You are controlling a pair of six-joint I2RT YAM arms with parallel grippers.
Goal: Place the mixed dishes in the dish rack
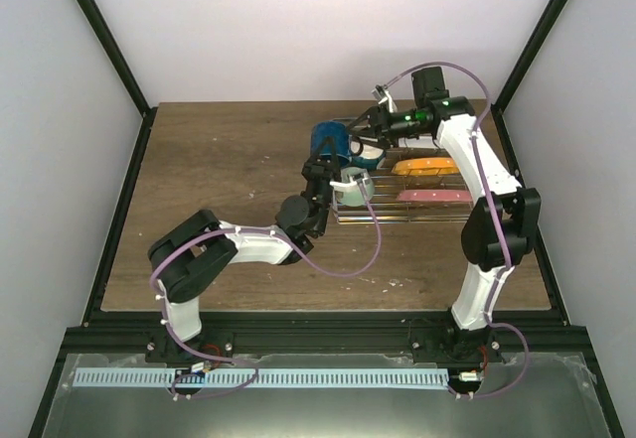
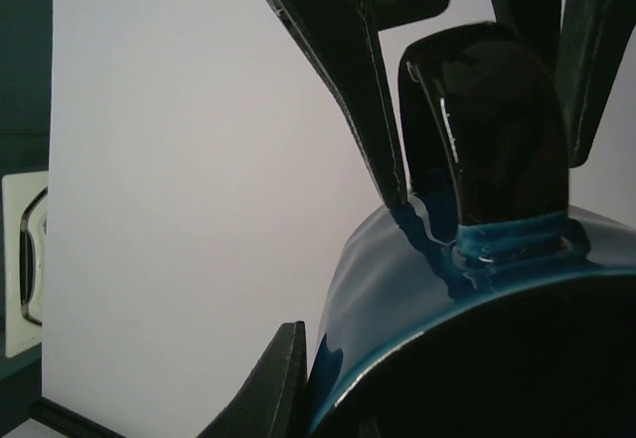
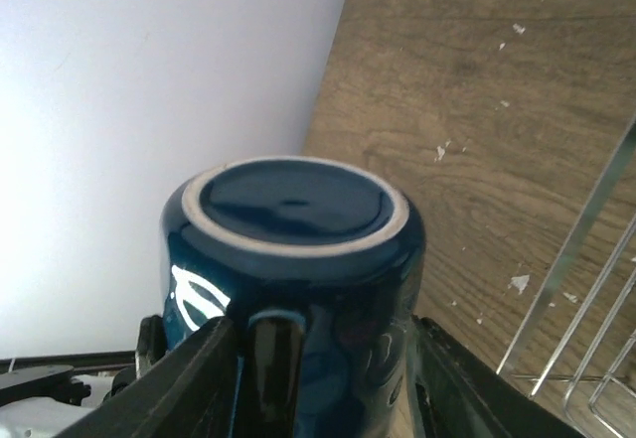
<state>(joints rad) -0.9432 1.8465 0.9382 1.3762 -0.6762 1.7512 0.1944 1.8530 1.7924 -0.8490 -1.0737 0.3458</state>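
The left pincer (image 1: 320, 168) pinches the rim of the dark blue glazed mug (image 3: 293, 249), holding it above the wooden counter (image 3: 477, 110) near the left end of the silver wire dish rack (image 1: 417, 216). The right pincer (image 3: 318, 359) flanks the mug's handle, but does not grip it yet.

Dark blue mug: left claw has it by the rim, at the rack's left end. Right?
Right. The left claw is shut on the rim of the dark blue mug, not on its handle, as the left wrist view shows. The rest holds: the mug is at the left end of the dish rack.
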